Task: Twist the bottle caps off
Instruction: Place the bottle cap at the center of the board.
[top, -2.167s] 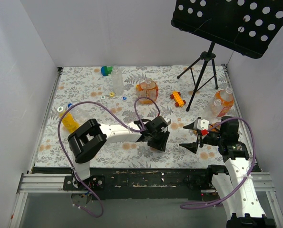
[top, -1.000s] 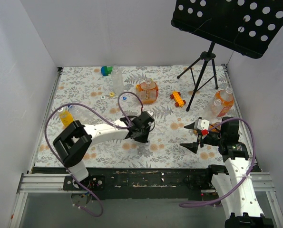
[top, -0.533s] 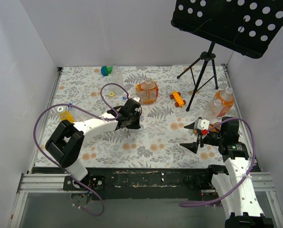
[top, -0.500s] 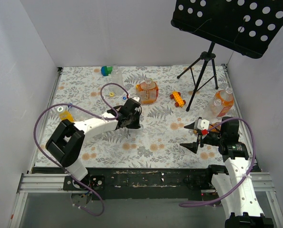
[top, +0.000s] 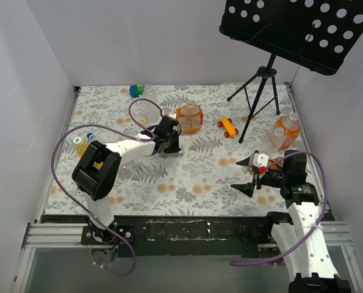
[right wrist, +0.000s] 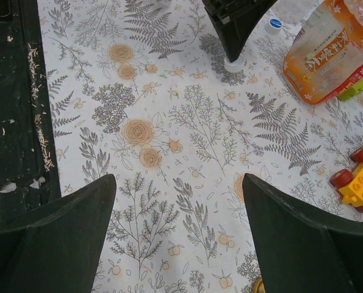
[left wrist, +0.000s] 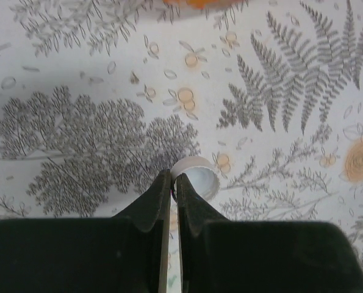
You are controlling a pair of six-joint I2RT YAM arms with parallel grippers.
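My left gripper [top: 169,146] is at mid-table, just near of a squat orange bottle [top: 189,118]. In the left wrist view its fingers [left wrist: 174,176] are shut on the rim of a white bottle cap [left wrist: 202,179], low over the floral cloth. The right wrist view shows that cap [right wrist: 233,63] under the left gripper, beside the orange bottle [right wrist: 326,52]. My right gripper [top: 249,174] is wide open and empty at the near right [right wrist: 181,204]. A clear bottle [top: 149,102] stands at the back. An orange bottle stands at the right. A yellow bottle [top: 83,147] lies at the left.
A music stand's tripod [top: 262,91] stands at the back right. An orange toy car [top: 227,127] lies beside it. A green-and-blue block [top: 136,91] sits at the back left. Loose small caps [top: 143,121] lie near the clear bottle. White walls enclose the table.
My left arm has swung from the near middle back and a little to the left, its gripper staying shut. The right arm has not moved.
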